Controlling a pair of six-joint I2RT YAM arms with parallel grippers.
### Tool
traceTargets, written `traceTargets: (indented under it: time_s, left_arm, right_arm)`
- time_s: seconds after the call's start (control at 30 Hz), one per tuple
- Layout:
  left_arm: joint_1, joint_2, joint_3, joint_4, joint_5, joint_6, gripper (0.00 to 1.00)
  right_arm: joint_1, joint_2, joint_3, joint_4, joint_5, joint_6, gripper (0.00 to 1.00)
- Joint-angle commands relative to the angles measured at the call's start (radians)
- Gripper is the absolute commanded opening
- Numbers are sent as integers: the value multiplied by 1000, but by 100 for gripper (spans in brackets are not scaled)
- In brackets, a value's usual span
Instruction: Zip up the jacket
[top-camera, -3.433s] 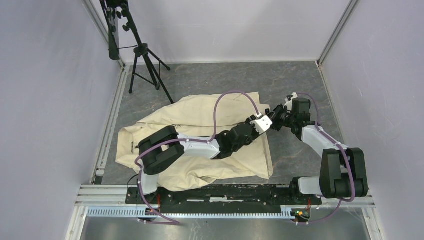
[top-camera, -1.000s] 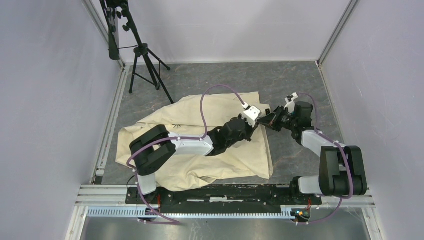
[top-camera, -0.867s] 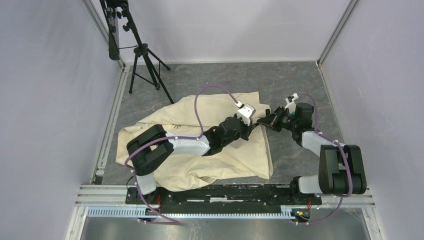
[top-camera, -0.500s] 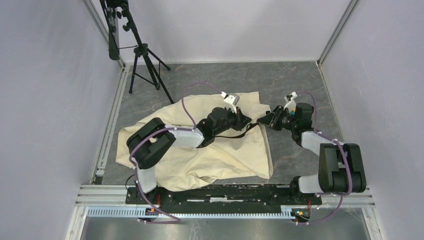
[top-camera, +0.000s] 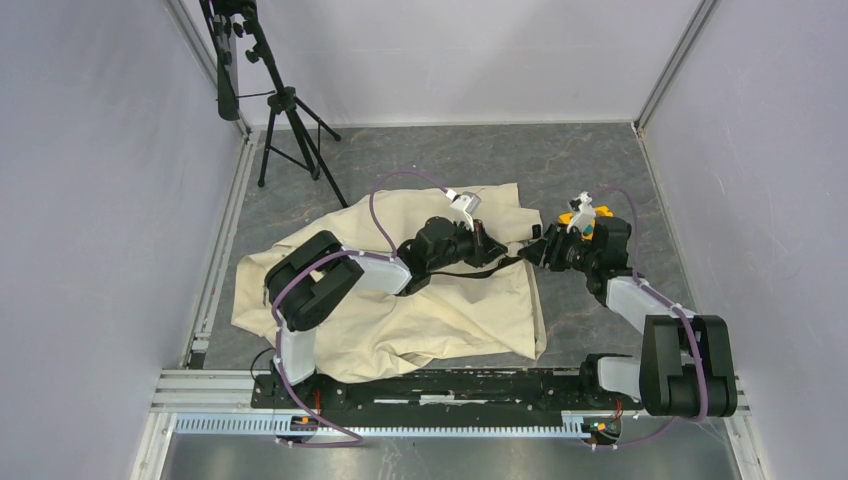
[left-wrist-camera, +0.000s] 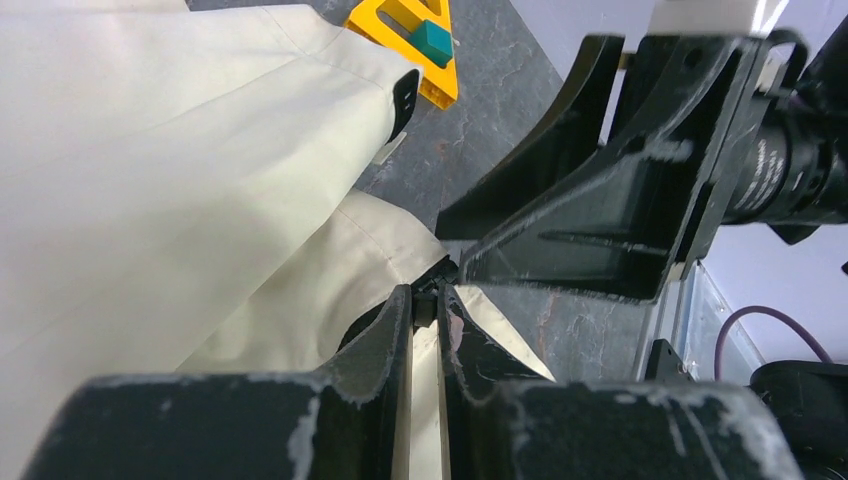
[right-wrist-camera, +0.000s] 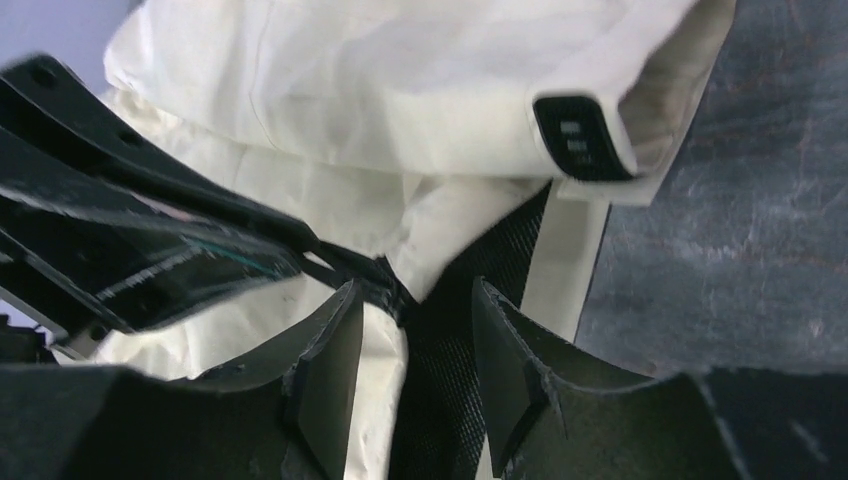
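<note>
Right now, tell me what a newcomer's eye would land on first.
A big cream jacket lies rumpled across the middle of the grey table. At its right edge both arms meet: the left end effector pinches the fabric, and the right end effector stands open. A black tripod stands in the far left corner.

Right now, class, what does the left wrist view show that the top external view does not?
Only the left wrist view: the left gripper close up, pinched shut on a narrow edge of the jacket.
Only the top external view: the tripod and the whole jacket spread over the table.
Both: the cream jacket, the grey table, and the right gripper facing the left one with its jaws apart.
</note>
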Motion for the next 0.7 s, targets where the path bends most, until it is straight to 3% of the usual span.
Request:
traceTargets:
  time_s: [0.0, 0.17, 0.43, 0.57, 0.6, 0.67]
  left_arm:
    - [7, 3, 17, 52, 20, -44, 2]
    - [6, 8, 21, 49, 25, -46, 2]
    - [2, 19, 25, 49, 26, -62, 2]
    - [-5, 18, 27, 39, 18, -63, 2]
    - [-11, 19, 28, 34, 10, -67, 2]
    - [-25, 17, 25, 24, -18, -71, 2]
  right_arm:
    - [-1, -37, -45, -45, 19, -100, 50]
    - [-1, -27, -70, -14, -24, -96, 40]
    - [2, 1, -110, 123, -96, -18, 35]
    - [3, 13, -118, 177, -77, 9, 13]
    - [3, 17, -127, 221, -79, 32, 3]
    - [3, 26, -150, 316, -68, 103, 0]
